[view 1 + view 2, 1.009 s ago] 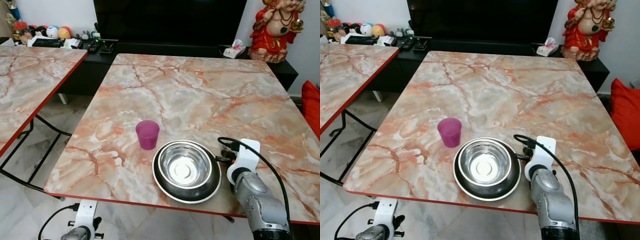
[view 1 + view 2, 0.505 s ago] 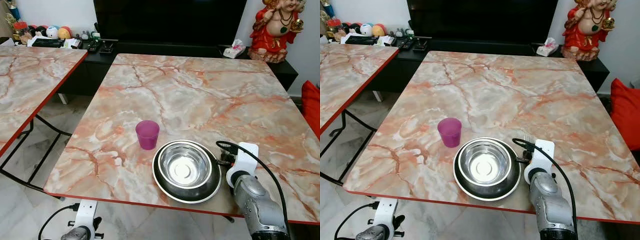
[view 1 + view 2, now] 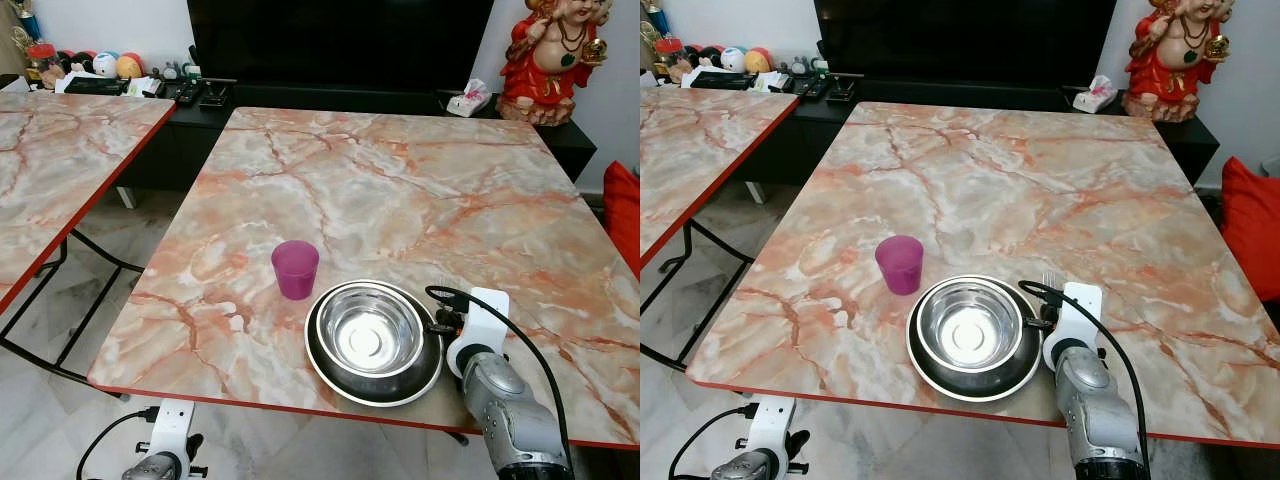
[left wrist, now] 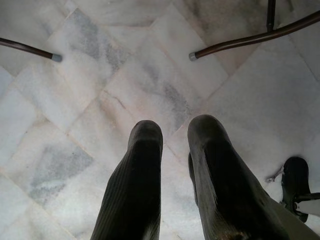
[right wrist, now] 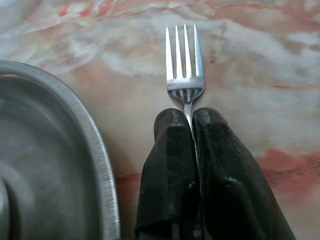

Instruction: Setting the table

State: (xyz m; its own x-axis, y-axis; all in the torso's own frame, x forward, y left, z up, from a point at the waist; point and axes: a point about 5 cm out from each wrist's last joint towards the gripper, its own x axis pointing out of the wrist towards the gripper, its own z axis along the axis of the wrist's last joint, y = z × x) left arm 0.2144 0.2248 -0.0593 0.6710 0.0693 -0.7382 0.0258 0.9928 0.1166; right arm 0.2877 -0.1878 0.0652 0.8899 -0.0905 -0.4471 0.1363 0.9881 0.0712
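**Fork pinched beside the bowl**

From the head views, the right gripper (image 3: 1045, 318) sits on the marble table (image 3: 1040, 190), just right of the steel bowl (image 3: 970, 335); a purple cup (image 3: 900, 264) stands nearby.

In the right wrist view, its fingers (image 5: 170, 150) are pressed together on a fork (image 5: 184, 65).

In the left wrist view, the left gripper (image 4: 175, 135) hangs slightly parted over the tiled floor (image 4: 100, 90).

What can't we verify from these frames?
- Fork handle: right wrist view, buried between the right hand's closed fingers; length and grip depth unknown.
- Whether the fork touches the table: no view settles it.
- Fork in the eye views: only tine tips peek past the wrist.
- Plate under the steel bowl: mostly covered by the bowl.
- Purple cup contents: viewing angle hides the bottom.
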